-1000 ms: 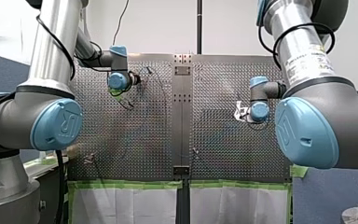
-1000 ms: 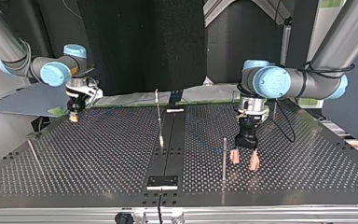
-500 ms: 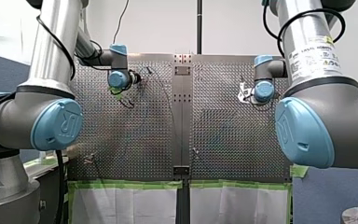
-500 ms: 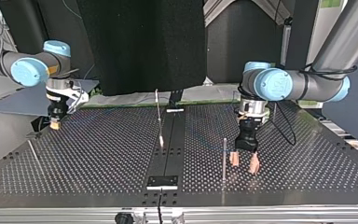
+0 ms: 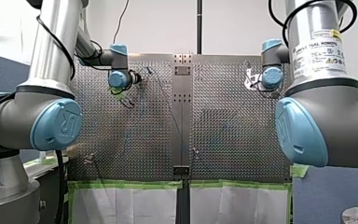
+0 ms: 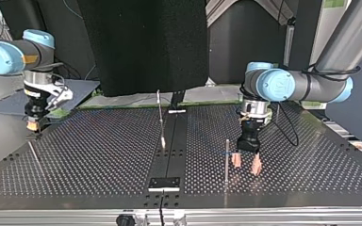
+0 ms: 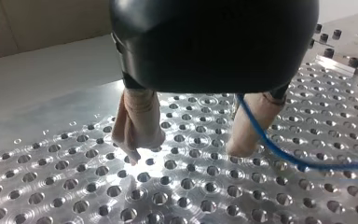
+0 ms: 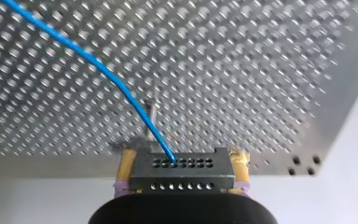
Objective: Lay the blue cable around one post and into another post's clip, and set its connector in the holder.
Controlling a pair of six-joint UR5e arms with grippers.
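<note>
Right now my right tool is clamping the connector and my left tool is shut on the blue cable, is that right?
Not quite: my left tool is open, not shut on the blue cable. The left wrist view shows its fingers apart, the cable only running past one of them. My right tool is clamping the connector, as you say.

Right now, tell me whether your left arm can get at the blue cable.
Probably yes. My left gripper hangs open just above the table, and the blue cable runs close past one of its fingers, with nothing between them.
</note>
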